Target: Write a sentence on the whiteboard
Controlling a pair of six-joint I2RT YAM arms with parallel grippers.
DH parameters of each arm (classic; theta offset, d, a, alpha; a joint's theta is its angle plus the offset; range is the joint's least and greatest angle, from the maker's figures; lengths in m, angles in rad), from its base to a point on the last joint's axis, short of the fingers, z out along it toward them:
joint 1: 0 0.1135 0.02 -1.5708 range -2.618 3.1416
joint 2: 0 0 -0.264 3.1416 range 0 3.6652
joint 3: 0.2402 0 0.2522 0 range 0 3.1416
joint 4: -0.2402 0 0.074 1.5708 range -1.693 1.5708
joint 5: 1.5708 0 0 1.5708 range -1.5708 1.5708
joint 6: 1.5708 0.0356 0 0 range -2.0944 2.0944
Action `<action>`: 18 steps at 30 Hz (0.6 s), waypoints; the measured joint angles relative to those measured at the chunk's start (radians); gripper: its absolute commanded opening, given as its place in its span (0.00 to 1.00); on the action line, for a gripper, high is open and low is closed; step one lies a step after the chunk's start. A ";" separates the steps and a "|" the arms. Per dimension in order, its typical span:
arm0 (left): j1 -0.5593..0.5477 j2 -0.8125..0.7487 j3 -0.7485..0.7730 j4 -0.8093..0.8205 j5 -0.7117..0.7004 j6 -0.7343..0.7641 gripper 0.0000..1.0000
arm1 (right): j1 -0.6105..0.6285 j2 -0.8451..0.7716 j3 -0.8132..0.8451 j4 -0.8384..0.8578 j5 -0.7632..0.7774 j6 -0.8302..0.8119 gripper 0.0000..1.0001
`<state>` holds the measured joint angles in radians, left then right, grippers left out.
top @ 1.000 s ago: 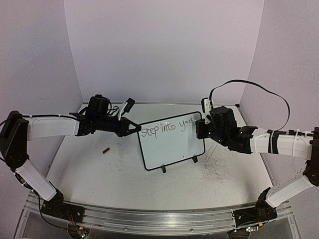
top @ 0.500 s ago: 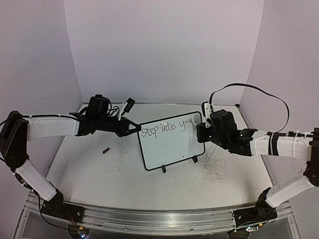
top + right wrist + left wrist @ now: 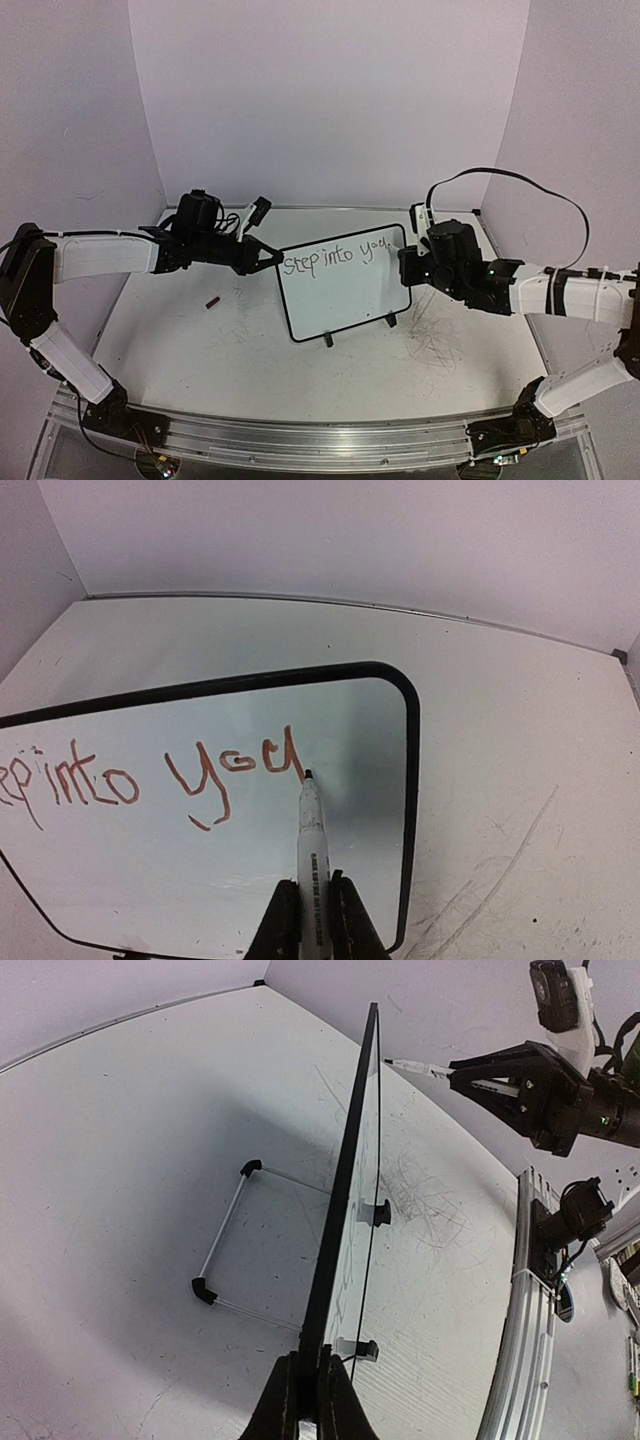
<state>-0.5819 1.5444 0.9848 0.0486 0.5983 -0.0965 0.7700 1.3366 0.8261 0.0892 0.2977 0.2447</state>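
The whiteboard (image 3: 350, 300) stands tilted on its two black feet at mid-table. My left gripper (image 3: 272, 260) is shut on its left edge; the left wrist view shows the board edge-on (image 3: 345, 1180) with the frame pinched between the fingers of that gripper (image 3: 312, 1365). My right gripper (image 3: 405, 268) is shut on a white marker (image 3: 310, 830). The marker's tip touches the board (image 3: 150, 880) just right of the last letter. The sentence (image 3: 340, 255) reads "step into you" along the top; in the right wrist view the writing (image 3: 200, 780) looks reddish-brown.
A small dark red cap (image 3: 212, 301) lies on the tabletop left of the board. Grey scuff marks (image 3: 435, 335) cover the table to the board's right. Walls close in the back and sides, and a metal rail (image 3: 300, 440) runs along the near edge.
My right gripper has moved a little to the right with the marker, and the final "u" of "you" has gained its closing stroke. The left arm and the board have not moved.
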 measured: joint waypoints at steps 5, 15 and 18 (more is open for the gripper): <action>0.000 -0.001 0.000 -0.002 0.000 0.001 0.00 | -0.002 -0.009 0.000 0.000 0.000 0.000 0.00; -0.001 -0.003 0.000 -0.005 -0.001 0.002 0.00 | -0.019 0.015 0.038 0.017 -0.002 -0.011 0.00; -0.002 -0.003 0.000 -0.005 -0.001 0.003 0.00 | -0.020 0.022 0.038 0.020 -0.003 -0.012 0.00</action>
<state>-0.5837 1.5411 0.9848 0.0433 0.5976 -0.0938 0.7496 1.3586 0.8642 0.1091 0.2942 0.2330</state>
